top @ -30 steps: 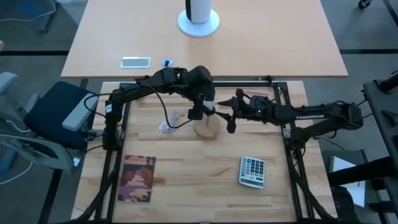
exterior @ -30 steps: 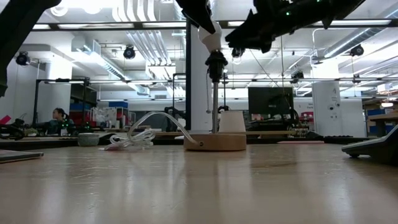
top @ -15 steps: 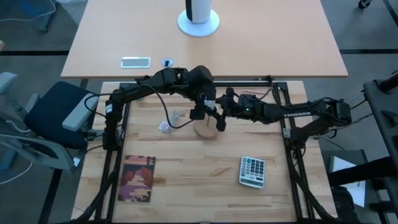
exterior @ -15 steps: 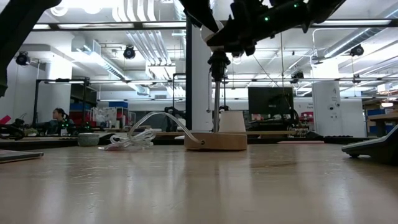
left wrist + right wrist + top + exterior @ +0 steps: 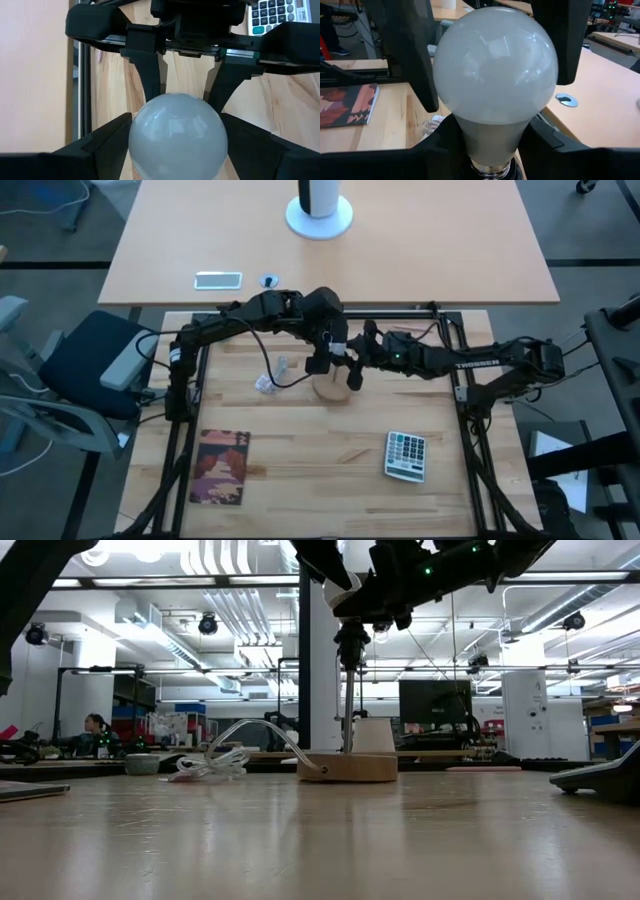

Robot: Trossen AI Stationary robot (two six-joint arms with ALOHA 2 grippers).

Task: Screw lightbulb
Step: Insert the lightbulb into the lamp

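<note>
The frosted-white lightbulb (image 5: 495,65) stands upright on top of a lamp stand, over the black socket (image 5: 350,640). The stand's thin stem rises from a round wooden base (image 5: 345,768) near the middle of the table. My left gripper (image 5: 177,125) reaches down over the bulb from the far left, open around its globe. My right gripper (image 5: 492,145) comes in level from the right, shut on the bulb lower down. In the high view the bulb (image 5: 337,356) is mostly hidden under both grippers. My left gripper has the bulb's round globe (image 5: 145,135) loosely between its two fingers, one on each side. The fingers (image 5: 415,55) slant down from the far left. The bulb stays upright on the stand. My right gripper holds the bulb's tapered neck (image 5: 470,132) just below the globe, between its two fingers. The fingers come level from the table's right. The silvery screw base (image 5: 490,169) shows just below them.
A clear cord and a crumpled plastic wrapper (image 5: 268,380) lie left of the wooden base. A calculator (image 5: 405,455) lies near right and a patterned booklet (image 5: 220,467) near left. Beyond the frame, the far table holds a phone (image 5: 218,279) and a white round stand (image 5: 320,215).
My right gripper has moved toward the table's left, from a short way off the bulb until its fingers stand on either side of the bulb's neck. It has kept still there for the last half second. The bulb and the stand have stayed in place.
</note>
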